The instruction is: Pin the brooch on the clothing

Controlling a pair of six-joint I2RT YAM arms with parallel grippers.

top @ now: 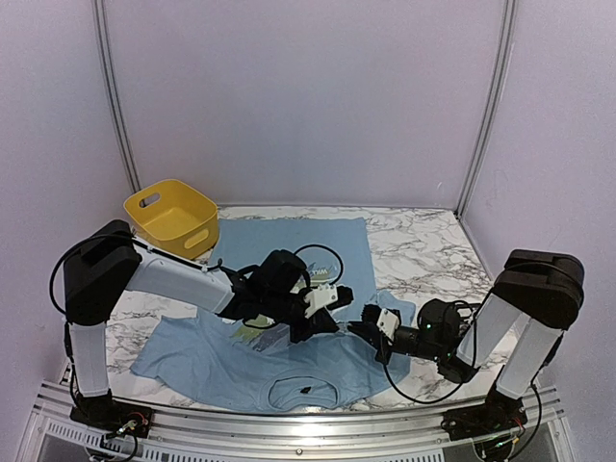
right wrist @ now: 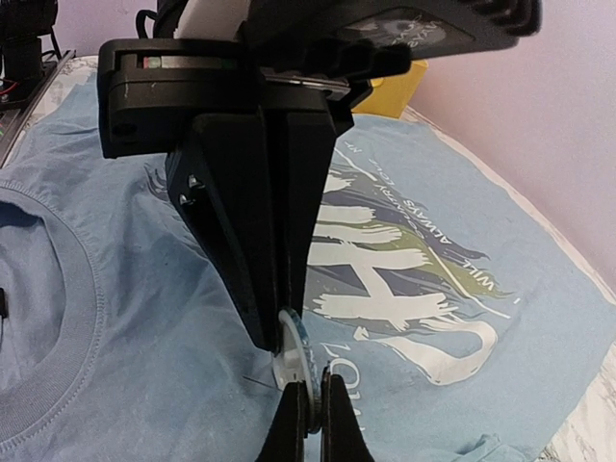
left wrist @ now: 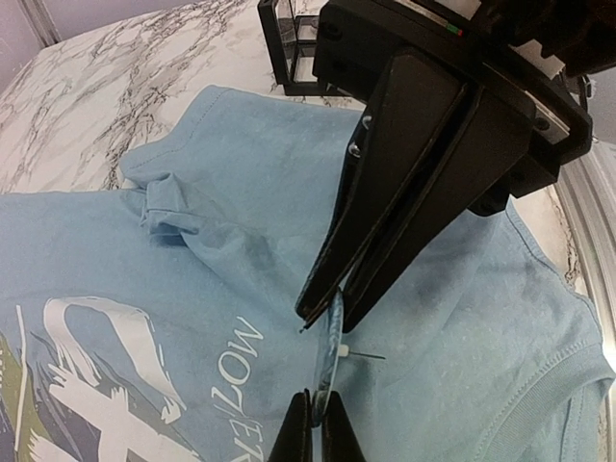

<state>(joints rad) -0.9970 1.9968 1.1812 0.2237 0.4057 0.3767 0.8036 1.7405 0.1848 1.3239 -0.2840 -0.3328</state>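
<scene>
The brooch is a small round disc seen edge-on, with a thin pin sticking out of its white back. It hangs just above the clothing, a light blue T-shirt with white lettering spread on the table. My left gripper is shut on one rim of the disc. My right gripper is shut on the opposite rim. The right wrist view shows the brooch between my right gripper and left gripper. In the top view the left gripper and right gripper meet over the clothing; the brooch is too small to make out.
A yellow basket stands at the back left, beside the shirt's far edge. The shirt's collar lies toward the near edge of the marble table. Bare marble shows to the right of the shirt.
</scene>
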